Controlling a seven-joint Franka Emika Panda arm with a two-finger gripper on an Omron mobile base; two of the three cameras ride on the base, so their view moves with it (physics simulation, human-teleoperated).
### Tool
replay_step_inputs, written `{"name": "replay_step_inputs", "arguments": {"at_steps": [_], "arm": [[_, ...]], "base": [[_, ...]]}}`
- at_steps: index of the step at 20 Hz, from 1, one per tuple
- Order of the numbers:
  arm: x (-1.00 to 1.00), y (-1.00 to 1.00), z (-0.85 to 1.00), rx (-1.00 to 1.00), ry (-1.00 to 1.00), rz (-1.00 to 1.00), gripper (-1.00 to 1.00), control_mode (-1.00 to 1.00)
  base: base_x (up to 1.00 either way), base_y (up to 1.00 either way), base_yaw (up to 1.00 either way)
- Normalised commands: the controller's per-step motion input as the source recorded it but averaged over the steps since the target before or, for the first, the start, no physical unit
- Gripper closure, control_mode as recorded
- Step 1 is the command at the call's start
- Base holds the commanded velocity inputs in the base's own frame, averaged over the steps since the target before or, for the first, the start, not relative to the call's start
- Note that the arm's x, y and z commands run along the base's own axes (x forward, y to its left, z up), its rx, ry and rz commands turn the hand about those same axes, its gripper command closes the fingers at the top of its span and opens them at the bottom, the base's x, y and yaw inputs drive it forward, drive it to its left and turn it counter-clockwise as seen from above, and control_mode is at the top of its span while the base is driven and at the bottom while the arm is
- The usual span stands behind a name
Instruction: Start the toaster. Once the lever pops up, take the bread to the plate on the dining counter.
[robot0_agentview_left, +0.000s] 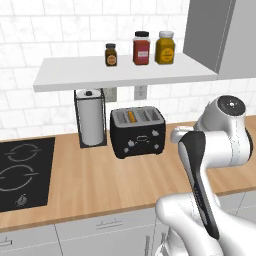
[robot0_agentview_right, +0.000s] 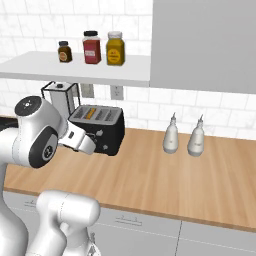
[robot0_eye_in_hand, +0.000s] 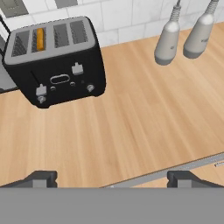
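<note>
White tiled wall, a white shelf (robot0_agentview_left: 125, 70) with three spice jars (robot0_agentview_left: 141, 48), and a long light-wood countertop (robot0_eye_in_hand: 131, 118) make up the scene, with a black hob (robot0_agentview_left: 22, 172) at its left end and two grey bottles (robot0_agentview_right: 182, 137) toward the right along the back edge. The boxy black toaster with the grey slotted top (robot0_eye_in_hand: 57, 61) sits at the back edge beside a black wire-frame paper-towel holder (robot0_agentview_left: 91, 117), and the thin golden-tan bread slice (robot0_eye_in_hand: 40, 39) is down in the second slot from the left. The gripper (robot0_eye_in_hand: 111, 177) hangs released, fingers wide and empty, well back from the toaster, and the small lever on the bread's side is already down, so I'd wait for it to pop up, keeping off the knobs.
</note>
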Motion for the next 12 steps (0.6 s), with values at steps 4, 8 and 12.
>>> {"name": "replay_step_inputs", "arguments": {"at_steps": [4, 8, 12], "arm": [[0.0, 0.0, 0.0, 0.0, 0.0, 0.0, -1.0, -1.0], [0.0, 0.0, 0.0, 0.0, 0.0, 0.0, -1.0, -1.0], [0.0, 0.0, 0.0, 0.0, 0.0, 0.0, -1.0, -1.0]], "base": [[0.0, 0.0, 0.0], [0.0, 0.0, 0.0], [0.0, 0.0, 0.0]]}}
